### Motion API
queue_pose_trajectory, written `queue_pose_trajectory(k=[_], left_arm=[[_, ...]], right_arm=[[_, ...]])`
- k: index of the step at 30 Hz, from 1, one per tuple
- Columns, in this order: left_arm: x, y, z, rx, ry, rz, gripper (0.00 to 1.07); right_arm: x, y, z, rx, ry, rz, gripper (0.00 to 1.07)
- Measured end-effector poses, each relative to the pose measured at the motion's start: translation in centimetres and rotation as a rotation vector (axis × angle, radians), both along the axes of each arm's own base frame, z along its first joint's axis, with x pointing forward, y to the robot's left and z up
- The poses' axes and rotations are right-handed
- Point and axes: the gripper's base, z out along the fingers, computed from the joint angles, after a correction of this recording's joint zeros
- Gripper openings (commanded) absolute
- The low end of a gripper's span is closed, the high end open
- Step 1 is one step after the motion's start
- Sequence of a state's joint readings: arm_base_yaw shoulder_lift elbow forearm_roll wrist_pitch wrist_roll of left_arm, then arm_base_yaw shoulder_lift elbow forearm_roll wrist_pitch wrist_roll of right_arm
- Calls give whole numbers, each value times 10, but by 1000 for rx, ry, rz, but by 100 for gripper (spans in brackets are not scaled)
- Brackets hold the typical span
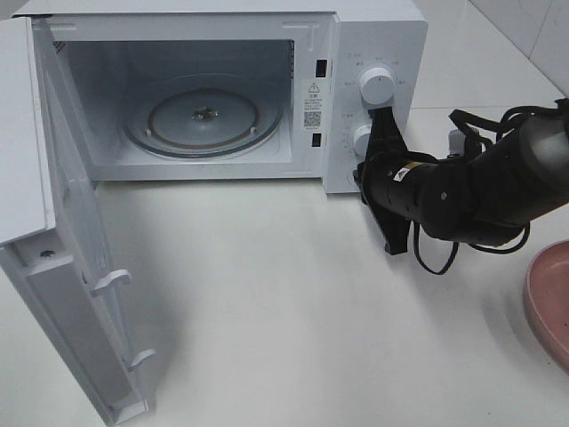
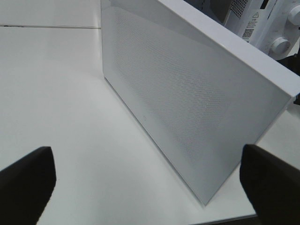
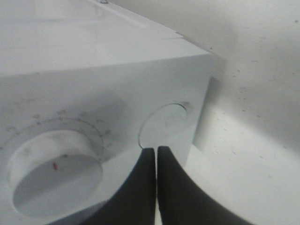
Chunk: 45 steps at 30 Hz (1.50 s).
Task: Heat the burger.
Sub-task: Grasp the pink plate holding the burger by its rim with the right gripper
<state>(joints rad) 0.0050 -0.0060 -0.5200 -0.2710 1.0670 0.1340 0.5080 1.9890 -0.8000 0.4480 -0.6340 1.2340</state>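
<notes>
1. The right gripper [image 3: 156, 150] is pinched shut, its 2 fingers pressed flat together and holding nothing. That makes a single blunt tip, which looks suited to poking.
2. Right at that tip is the round button [image 3: 164, 124] on the control panel. The tip meets the button's edge, but I cannot tell if it is pressing. Just beside it is a knob [image 3: 56, 173].
3. The arm behind it comes in low and tilted downward from the side, wrist turned so the fingers point at a slant across the front of the microwave [image 1: 382, 36].
4. Farther from the tip, the door [image 1: 71, 267] stands swung fully open, and the glass turntable [image 1: 204, 116] inside is bare, so I judge the oven is ready for loading.
5. Behind the arm, well away from the tip, lies a pink plate [image 1: 549, 298], cut off by the frame edge.
6. The left gripper [image 2: 147, 180] is spread wide and holds nothing. It faces the outer side of the open door and is clear of it.
7. The burger is in none of the views, so I cannot say where it sits.
</notes>
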Motion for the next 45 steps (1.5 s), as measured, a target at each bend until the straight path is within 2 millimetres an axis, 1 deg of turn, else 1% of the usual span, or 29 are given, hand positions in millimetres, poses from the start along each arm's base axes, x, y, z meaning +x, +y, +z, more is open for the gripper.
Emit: queue_pose_trajectory(k=[2, 6, 7, 9, 12, 14, 15, 17, 20, 22, 23, 25, 26, 28, 29, 30, 31, 33, 34, 35, 39, 41, 45], left_arm=[[0, 0, 0, 0, 0, 0, 100], [0, 0, 0, 0, 0, 0, 100], [0, 0, 0, 0, 0, 0, 100], [0, 0, 0, 0, 0, 0, 100], [0, 0, 0, 0, 0, 0, 100], [0, 0, 0, 0, 0, 0, 100], [0, 0, 0, 0, 0, 0, 100], [0, 0, 0, 0, 0, 0, 100], [0, 0, 0, 0, 0, 0, 100], [0, 0, 0, 0, 0, 0, 100], [0, 0, 0, 0, 0, 0, 100], [0, 0, 0, 0, 0, 0, 100], [0, 0, 0, 0, 0, 0, 100], [0, 0, 0, 0, 0, 0, 100], [0, 0, 0, 0, 0, 0, 100], [0, 0, 0, 0, 0, 0, 100], [0, 0, 0, 0, 0, 0, 100], [0, 0, 0, 0, 0, 0, 100], [0, 0, 0, 0, 0, 0, 100], [0, 0, 0, 0, 0, 0, 100], [0, 0, 0, 0, 0, 0, 100], [0, 0, 0, 0, 0, 0, 100], [0, 0, 0, 0, 0, 0, 100]], right_arm=[[-2, 0, 1, -14, 11, 16, 0], [-12, -1, 8, -124, 60, 132, 0], [-12, -1, 8, -124, 60, 132, 0], [-18, 0, 20, -288, 50, 304, 1], [-20, 0, 23, -328, 47, 347, 1], [-28, 0, 32, -492, 47, 547, 1], [-28, 0, 32, -492, 47, 547, 1], [-35, 0, 38, -578, 50, 675, 1], [-37, 0, 39, -606, 49, 717, 1], [-45, 0, 45, -687, 52, 865, 1], [-45, 0, 45, -687, 52, 865, 1], [-51, 0, 51, -730, 49, 959, 1], [-51, 0, 51, -730, 49, 959, 1], [-57, -1, 57, -768, 47, 1049, 3], [-57, -1, 57, -768, 47, 1049, 3], [-62, -2, 60, -786, 54, 1101, 3], [-62, -2, 60, -786, 54, 1101, 3], [-68, -5, 68, -825, 54, 1172, 5], [-68, -5, 68, -825, 54, 1172, 5], [-72, -7, 73, -859, 58, 1221, 6], [-80, -12, 79, -898, 83, 1287, 9], [-88, -17, 85, -932, 121, 1346, 13], [-95, -24, 93, -959, 164, 1377, 17]])
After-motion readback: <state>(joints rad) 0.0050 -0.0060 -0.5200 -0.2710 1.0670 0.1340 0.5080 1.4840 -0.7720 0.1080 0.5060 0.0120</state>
